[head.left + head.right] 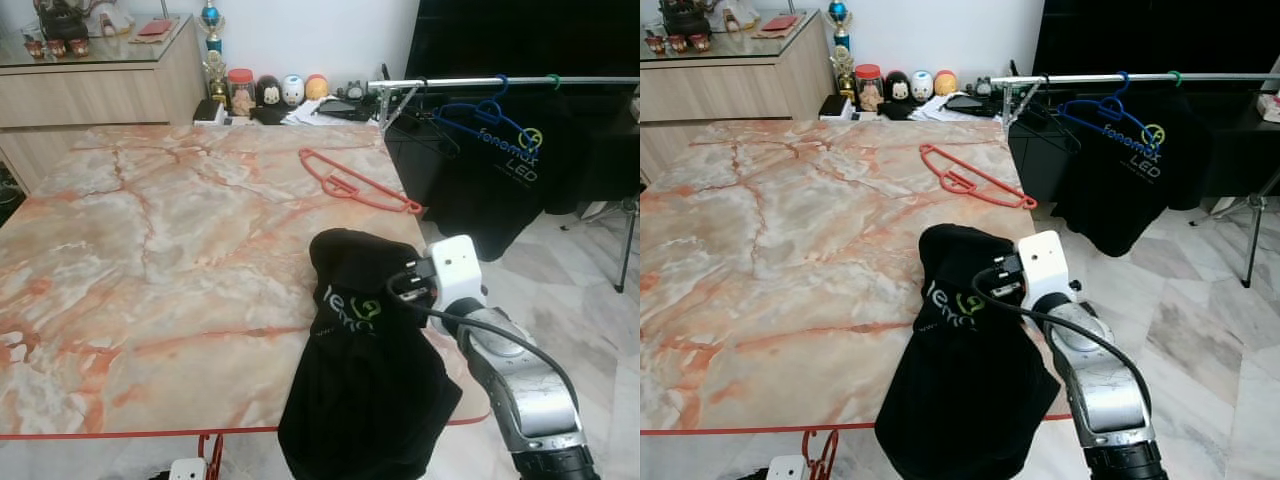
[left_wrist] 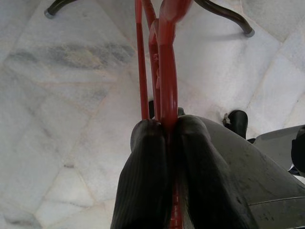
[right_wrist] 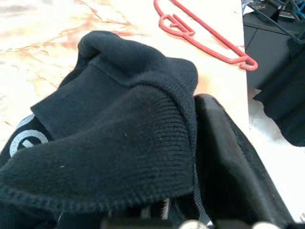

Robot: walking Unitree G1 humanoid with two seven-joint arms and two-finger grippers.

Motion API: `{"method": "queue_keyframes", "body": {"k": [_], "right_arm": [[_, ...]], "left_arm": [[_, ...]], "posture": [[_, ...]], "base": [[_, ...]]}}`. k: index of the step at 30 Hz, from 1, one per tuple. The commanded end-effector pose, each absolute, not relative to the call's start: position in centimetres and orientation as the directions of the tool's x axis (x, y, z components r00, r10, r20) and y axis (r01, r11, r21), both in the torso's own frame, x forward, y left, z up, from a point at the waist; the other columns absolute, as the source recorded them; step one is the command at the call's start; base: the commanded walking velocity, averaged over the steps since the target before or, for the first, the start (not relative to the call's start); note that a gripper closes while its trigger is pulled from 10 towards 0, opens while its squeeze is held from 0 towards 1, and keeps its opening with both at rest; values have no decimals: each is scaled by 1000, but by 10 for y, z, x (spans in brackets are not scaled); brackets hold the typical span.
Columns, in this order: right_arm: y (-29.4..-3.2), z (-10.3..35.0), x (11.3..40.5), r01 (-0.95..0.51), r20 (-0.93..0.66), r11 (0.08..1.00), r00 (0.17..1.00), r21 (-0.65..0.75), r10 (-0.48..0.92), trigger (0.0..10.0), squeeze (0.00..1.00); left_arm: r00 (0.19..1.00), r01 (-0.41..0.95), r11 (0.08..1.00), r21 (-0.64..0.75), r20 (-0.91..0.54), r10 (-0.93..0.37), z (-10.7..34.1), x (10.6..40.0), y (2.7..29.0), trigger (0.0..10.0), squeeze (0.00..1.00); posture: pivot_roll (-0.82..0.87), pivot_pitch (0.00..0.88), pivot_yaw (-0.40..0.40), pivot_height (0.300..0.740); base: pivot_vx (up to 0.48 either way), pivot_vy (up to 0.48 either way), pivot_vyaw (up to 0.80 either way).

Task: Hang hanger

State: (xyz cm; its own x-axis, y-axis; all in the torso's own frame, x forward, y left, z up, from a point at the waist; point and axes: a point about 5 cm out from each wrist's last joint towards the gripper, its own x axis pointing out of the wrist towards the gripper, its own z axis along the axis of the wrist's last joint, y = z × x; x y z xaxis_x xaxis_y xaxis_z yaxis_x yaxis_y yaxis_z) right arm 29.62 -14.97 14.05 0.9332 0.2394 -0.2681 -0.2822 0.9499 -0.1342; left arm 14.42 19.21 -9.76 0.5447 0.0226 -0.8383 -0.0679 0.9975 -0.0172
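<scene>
Marble tabletop (image 1: 150, 250) carries one black shirt (image 1: 365, 400) draped over its near edge, pinched by the right gripper (image 3: 190, 143). One red hanger (image 2: 164, 71), judged light and stiff, is clamped in the left gripper (image 2: 167, 138) below that edge. A second red hanger (image 1: 355, 182) lies beyond the shirt.

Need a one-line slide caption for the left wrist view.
Left gripper shut on a red plastic hanger, held low over the pale marble floor tiles.
</scene>
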Motion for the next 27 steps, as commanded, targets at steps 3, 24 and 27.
{"method": "queue_keyframes", "body": {"k": [3, 24, 27], "right_arm": [[-147, 148, 296, -287, -251, 949, 936, -130, 248, 10000, 1000], [-150, 138, 291, -319, -324, 934, 911, -160, 255, 10000, 373], [-150, 138, 291, -325, -326, 931, 909, -164, 260, 10000, 0]], "left_arm": [[509, -52, 998, -26, -861, 4, -102, 135, 188, 10000, 0], [512, -49, 998, -32, -859, -2, -101, 138, 187, 10000, 0], [514, -50, 998, -33, -858, -3, -101, 138, 187, 10000, 0]], "posture": [[-22, 0, -45, 740], [-23, 0, -50, 740], [-22, 0, -51, 740]], "base": [[0, 0, 0], [0, 0, 0], [0, 0, 0]]}}
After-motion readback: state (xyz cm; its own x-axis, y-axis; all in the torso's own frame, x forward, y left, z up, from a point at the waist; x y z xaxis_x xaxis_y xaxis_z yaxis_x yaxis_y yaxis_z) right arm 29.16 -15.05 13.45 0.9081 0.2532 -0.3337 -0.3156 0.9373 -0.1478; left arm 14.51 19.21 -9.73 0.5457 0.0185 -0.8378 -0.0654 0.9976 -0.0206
